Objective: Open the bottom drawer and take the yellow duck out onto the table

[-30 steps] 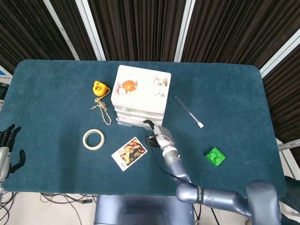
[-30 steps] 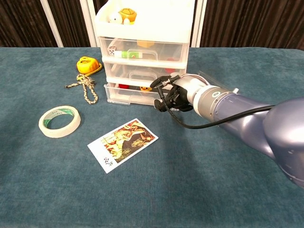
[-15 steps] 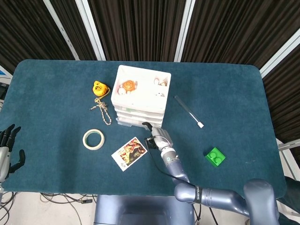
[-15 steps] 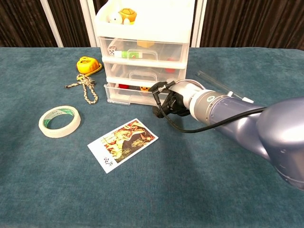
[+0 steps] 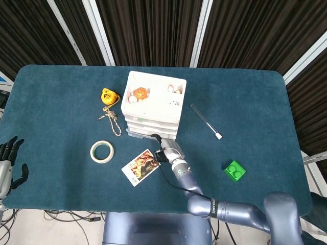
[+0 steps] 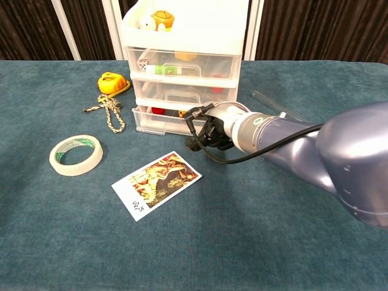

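The white three-drawer unit (image 5: 155, 104) stands mid-table. Its bottom drawer (image 6: 159, 120) looks slightly open. Through its clear front I see a red patch and a small yellow-orange patch (image 6: 182, 113); I cannot tell whether that is the duck. My right hand (image 6: 209, 128) sits against the right half of the bottom drawer's front, fingers curled in, with one dark fingertip (image 5: 156, 137) reaching the drawer face. The same right hand (image 5: 167, 149) shows just below the unit in the head view. My left hand (image 5: 9, 162) hangs off the table's near left edge, fingers spread and holding nothing.
A picture card (image 6: 156, 183) lies just left of and in front of the right hand. A tape roll (image 6: 76, 155), a knotted rope (image 6: 109, 112) and a yellow tape measure (image 6: 112, 82) lie left of the drawers. A clear rod (image 5: 205, 121) and a green block (image 5: 234, 170) lie to the right.
My right hand has slid left along the bottom drawer's front, towards its middle. The drawer has not moved, and the left hand stays put.
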Robot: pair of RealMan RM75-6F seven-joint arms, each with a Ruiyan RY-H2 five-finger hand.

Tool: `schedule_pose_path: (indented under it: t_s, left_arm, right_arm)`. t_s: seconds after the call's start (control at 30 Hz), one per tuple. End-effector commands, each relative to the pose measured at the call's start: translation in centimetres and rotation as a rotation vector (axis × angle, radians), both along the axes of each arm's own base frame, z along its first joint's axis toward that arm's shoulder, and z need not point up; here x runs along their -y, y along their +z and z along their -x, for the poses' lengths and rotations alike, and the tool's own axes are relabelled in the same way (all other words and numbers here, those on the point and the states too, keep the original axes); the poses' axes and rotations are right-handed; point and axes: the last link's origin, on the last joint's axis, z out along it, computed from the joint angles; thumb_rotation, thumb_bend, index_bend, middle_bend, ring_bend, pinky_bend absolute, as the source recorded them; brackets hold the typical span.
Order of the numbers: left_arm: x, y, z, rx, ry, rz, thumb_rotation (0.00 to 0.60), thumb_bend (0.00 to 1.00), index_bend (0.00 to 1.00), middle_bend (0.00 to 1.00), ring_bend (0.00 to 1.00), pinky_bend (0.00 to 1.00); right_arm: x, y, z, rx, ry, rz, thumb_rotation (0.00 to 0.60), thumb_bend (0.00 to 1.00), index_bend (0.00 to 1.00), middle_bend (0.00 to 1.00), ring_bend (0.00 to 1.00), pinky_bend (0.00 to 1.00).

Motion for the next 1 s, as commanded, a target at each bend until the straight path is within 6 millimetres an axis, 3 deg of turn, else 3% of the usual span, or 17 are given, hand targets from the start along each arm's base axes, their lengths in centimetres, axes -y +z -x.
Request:
schedule_pose_path:
  t_s: [0.03, 0.2, 1.0]
  left_arm:
    - [0.0, 0.1, 0.0, 0.001, 0.001, -0.003, 0.600, 0.58, 0.06, 0.00, 0.00, 0.00]
    - [0.0, 0.1, 0.0, 0.001, 0.002, -0.004, 0.600, 0.58, 0.06, 0.00, 0.00, 0.00]
    - [-0.1, 0.1, 0.0, 0.002, 0.002, -0.007, 0.600, 0.58, 0.06, 0.00, 0.00, 0.00]
  right_arm:
    - [0.1, 0.1, -0.2, 0.000, 0.003, 0.000, 0.600, 0.61, 0.20, 1.00, 1.00, 1.00]
    - [-0.2, 0.3, -0.3, -0.006, 0.016, -0.017, 0.600, 0.61, 0.24, 1.00, 1.00, 1.00]
    - [-1.3, 1.0, -0.1, -0.059, 0.071, -0.092, 0.600, 0.61, 0.27, 1.00, 1.00, 1.00]
